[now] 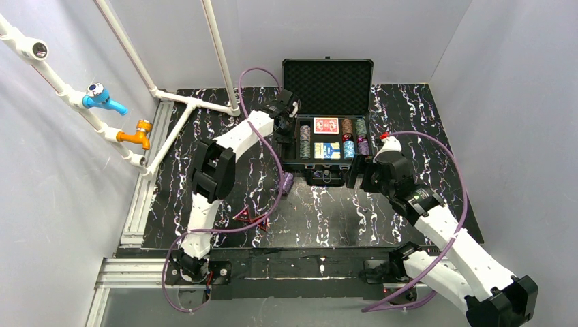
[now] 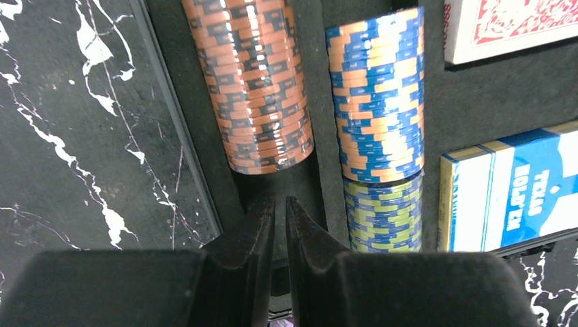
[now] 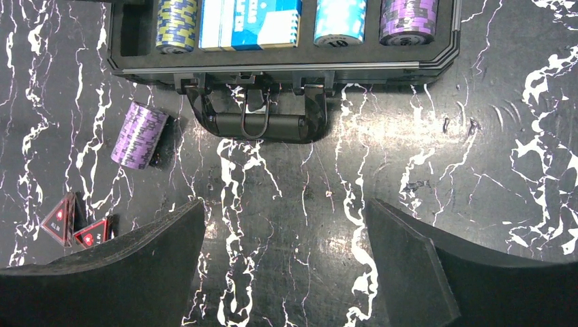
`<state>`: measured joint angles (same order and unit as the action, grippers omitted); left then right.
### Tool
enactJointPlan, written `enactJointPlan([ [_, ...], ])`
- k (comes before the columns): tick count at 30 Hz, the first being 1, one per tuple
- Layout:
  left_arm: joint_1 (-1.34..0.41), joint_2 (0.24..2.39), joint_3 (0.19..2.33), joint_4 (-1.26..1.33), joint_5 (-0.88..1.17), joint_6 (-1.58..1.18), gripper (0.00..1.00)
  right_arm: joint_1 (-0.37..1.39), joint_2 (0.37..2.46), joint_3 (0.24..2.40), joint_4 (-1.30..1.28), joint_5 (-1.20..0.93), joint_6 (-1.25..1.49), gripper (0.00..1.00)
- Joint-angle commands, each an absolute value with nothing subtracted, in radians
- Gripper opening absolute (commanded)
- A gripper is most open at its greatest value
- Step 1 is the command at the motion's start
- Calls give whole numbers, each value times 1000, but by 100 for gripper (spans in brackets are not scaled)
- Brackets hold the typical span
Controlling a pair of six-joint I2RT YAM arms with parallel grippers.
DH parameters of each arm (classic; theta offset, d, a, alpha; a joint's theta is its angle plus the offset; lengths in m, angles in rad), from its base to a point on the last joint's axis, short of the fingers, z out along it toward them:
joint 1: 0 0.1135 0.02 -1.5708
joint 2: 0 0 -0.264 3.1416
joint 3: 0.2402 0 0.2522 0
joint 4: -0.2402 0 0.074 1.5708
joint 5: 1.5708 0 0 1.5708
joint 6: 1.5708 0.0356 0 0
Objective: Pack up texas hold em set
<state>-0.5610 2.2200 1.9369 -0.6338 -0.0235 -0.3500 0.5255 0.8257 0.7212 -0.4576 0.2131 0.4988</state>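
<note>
Dark marbled table: left hand pinched together, empty, beside the case's orange chips; right hand spread wide, likely for the stray purple chips.

Left arm, right arm: white shell links with chunky black joint housings between them. Black base blocks on both. Purple cable loops loose along each arm. Left gripper: matte black fingers, narrow wedges tapering to blunt tips. Right gripper: fingers same matte black, broader, inner edges curved.
</note>
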Motion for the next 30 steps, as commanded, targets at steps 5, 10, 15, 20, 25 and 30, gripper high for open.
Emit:
enactJointPlan([
  [5, -569, 2198, 1983, -637, -85, -338, 11, 523, 810, 709, -425, 225, 499, 95],
  [10, -564, 2255, 2059, -640, -129, -319, 12, 524, 802, 713, -443, 231, 499, 95],
  [15, -545, 2308, 2128, -637, -119, -315, 12, 524, 794, 722, -461, 236, 496, 95],
  [20, -543, 2337, 2161, -635, -111, -302, 14, 524, 790, 723, -468, 240, 496, 95],
  [25, -543, 2339, 2171, -624, -90, -275, 28, 523, 791, 723, -466, 233, 499, 95],
  [30, -543, 2267, 2123, -626, -68, -262, 44, 523, 787, 730, -470, 234, 502, 95],
])
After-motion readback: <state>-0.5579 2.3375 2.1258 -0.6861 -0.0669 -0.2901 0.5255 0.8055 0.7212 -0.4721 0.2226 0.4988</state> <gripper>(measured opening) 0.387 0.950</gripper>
